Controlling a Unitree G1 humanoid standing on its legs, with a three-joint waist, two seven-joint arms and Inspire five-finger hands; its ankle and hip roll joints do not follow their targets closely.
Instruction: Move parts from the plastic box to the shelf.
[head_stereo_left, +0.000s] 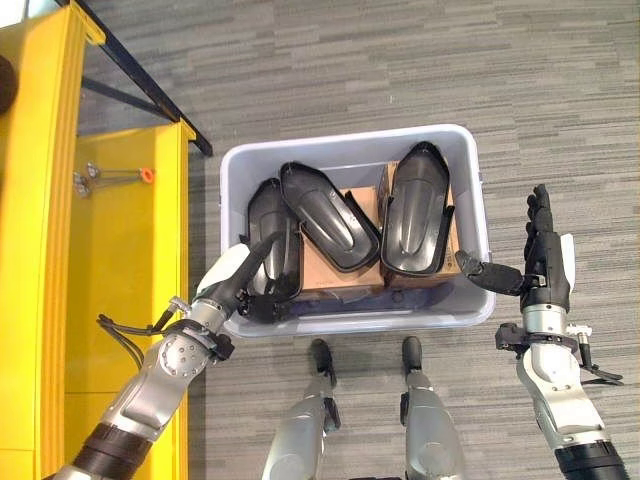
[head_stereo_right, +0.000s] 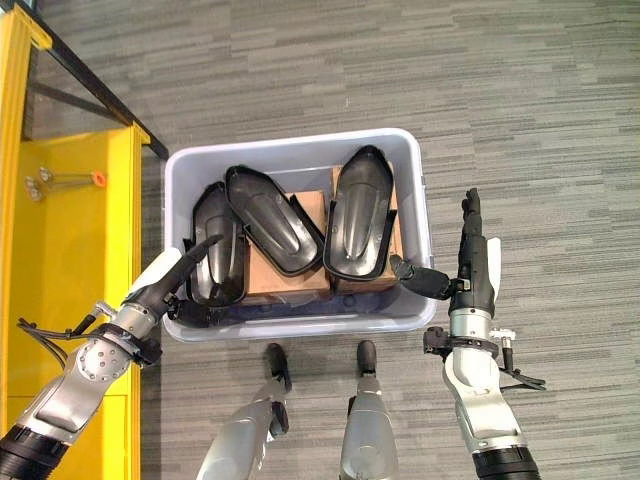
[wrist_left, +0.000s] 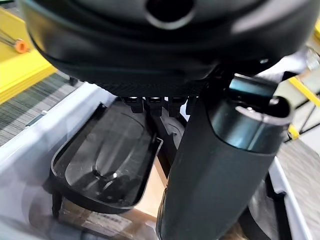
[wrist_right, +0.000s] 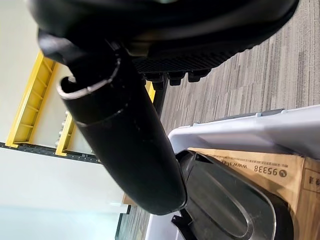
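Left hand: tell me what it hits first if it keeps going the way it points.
Probably the leftmost black part in the plastic box; the left hand already reaches over the near rim towards it. Depth is unclear.

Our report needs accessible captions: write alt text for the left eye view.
A grey plastic box on carpet holds three black moulded parts lying on cardboard. The left hand reaches over the box's near left corner; the right hand hovers open outside its right wall. A yellow shelf stands left.
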